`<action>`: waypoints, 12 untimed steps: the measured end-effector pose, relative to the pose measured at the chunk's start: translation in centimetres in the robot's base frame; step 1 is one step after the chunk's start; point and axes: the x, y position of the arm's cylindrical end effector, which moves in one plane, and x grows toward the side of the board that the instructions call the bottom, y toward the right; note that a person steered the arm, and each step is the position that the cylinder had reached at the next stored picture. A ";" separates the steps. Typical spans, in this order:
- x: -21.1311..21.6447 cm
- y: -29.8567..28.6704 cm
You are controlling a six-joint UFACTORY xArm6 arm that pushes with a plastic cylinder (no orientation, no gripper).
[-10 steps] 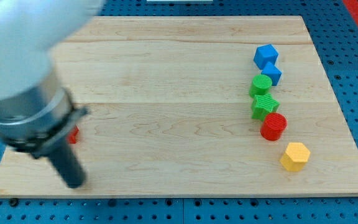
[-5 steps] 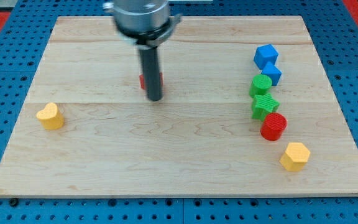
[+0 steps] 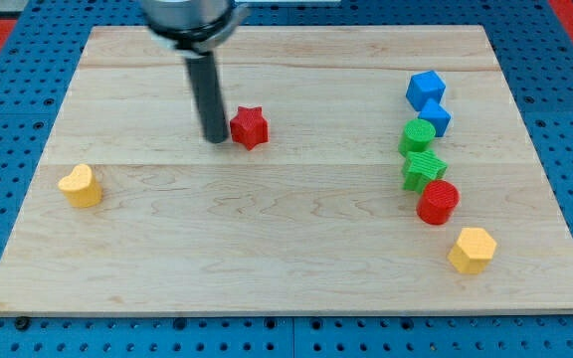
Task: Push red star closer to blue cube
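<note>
**Rod tip beside the red star, blue cubes at the far right**

Objects on the wooden tabletop point(image 3: 286, 249), listed from the view's left to the view's right. A yellow block point(image 3: 80, 185) of rounded, irregular shape lies alone near the left edge. The dark rod descends from the view's top, and my tip point(image 3: 214, 138) meets the tabletop left of centre. The arm carries no fingers, so nothing is open, closed or gripped; only the bare tip can make contact. The red star point(image 3: 250, 127) lies just beside my tip, on its right and very slightly higher in the view; whether the two touch cannot be told. Well apart, a column of blocks runs down the right side. At its top is a blue cube point(image 3: 426, 89), with a second blue block point(image 3: 435, 117) touching it just below and to the right. Beneath come a green cylinder point(image 3: 417, 135), a green star point(image 3: 424, 170) and a red cylinder point(image 3: 438, 202), each close against the next. A yellow hexagonal block point(image 3: 472, 249) sits lowest and farthest right, slightly apart. The red star is thus far to the left of the blue cube, with bare wood between them.
</note>
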 end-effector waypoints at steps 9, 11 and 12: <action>-1.0 14.3; -4.2 15.5; -6.4 15.2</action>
